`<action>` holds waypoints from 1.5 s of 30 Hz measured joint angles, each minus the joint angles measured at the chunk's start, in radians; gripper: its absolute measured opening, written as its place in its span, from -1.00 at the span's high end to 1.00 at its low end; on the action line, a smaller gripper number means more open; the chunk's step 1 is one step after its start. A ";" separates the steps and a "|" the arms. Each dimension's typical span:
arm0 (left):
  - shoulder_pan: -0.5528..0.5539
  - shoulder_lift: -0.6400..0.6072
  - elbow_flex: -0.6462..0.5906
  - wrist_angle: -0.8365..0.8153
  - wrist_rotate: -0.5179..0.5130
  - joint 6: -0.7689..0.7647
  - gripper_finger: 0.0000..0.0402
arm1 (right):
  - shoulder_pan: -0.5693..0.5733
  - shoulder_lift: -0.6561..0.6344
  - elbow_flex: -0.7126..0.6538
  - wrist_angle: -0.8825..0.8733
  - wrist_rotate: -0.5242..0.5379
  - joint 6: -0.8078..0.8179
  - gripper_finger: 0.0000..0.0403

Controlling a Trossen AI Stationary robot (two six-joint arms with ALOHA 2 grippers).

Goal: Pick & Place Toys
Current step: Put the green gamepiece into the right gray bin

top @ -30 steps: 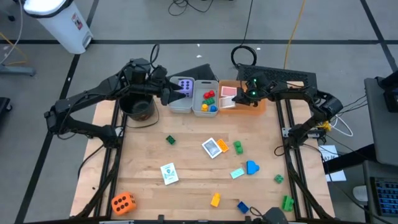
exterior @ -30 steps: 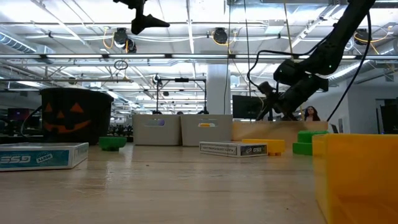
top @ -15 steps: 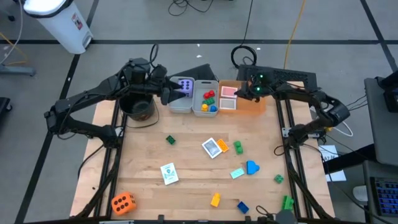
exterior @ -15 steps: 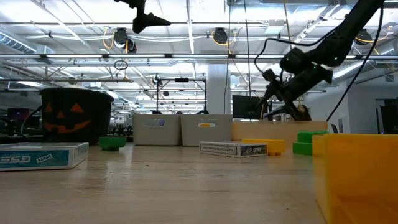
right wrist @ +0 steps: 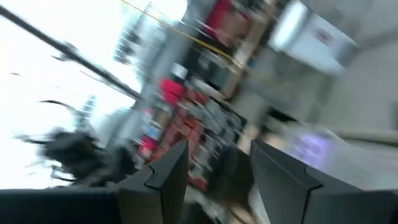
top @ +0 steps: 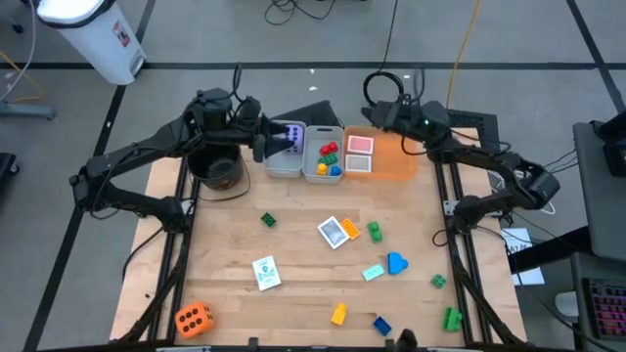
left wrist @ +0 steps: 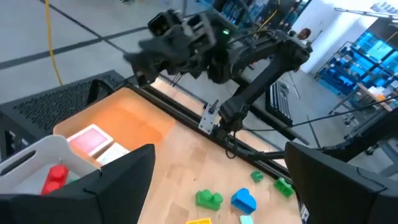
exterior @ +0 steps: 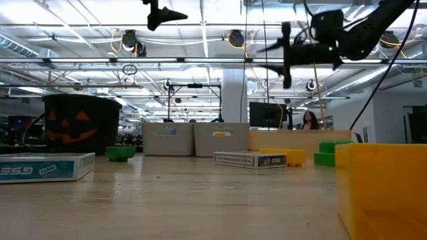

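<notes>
We see a wooden table (top: 293, 284); at twelve o'clock, grey bins (top: 303, 161) and an orange tray (top: 391, 161). Bricks (top: 395, 263) and cards (top: 335, 232) lie centrally; the orange die (top: 193, 318) at seven.

A: What colour is the desk (top: 293, 303)?

B: Pale wood with a visible grain. The two bins (top: 303, 164) at its far edge are grey, and the flat tray (top: 396, 161) beside them is orange.

A: And the dice?

B: The purple die (top: 290, 136) has dark dots; the orange die (top: 193, 318) has dark dots.

A: The loose bricks?

B: A green brick (top: 268, 221), a yellow brick (top: 338, 314), a blue brick (top: 395, 263), plus red, green and blue ones in a bin.

A: The cards?

B: One card (top: 336, 232) is blue-patterned with a white border, another card (top: 266, 273) is white with a green mark, and the card on the tray (top: 360, 145) is pinkish-red.

A: The bucket (exterior: 81, 123)?

B: Black, with an orange pumpkin face.
</notes>
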 joint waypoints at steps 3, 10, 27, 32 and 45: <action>0.000 0.000 0.000 0.024 0.000 0.014 -0.81 | 0.056 0.002 0.000 0.137 0.110 0.006 0.17; 0.000 -0.004 0.000 0.164 0.000 -0.033 -0.81 | 0.153 0.002 0.000 0.320 0.227 0.006 0.17; -0.007 0.027 0.000 0.374 0.013 -0.106 -0.81 | 0.371 -0.026 0.180 -0.024 0.168 -0.260 0.17; -0.015 0.025 0.000 0.296 0.069 -0.063 -0.81 | 0.459 -0.029 0.435 -0.746 0.187 -0.726 0.17; -0.110 -0.005 0.000 -0.342 0.024 0.097 -0.81 | 0.676 -0.018 0.558 -1.170 0.553 -1.096 0.17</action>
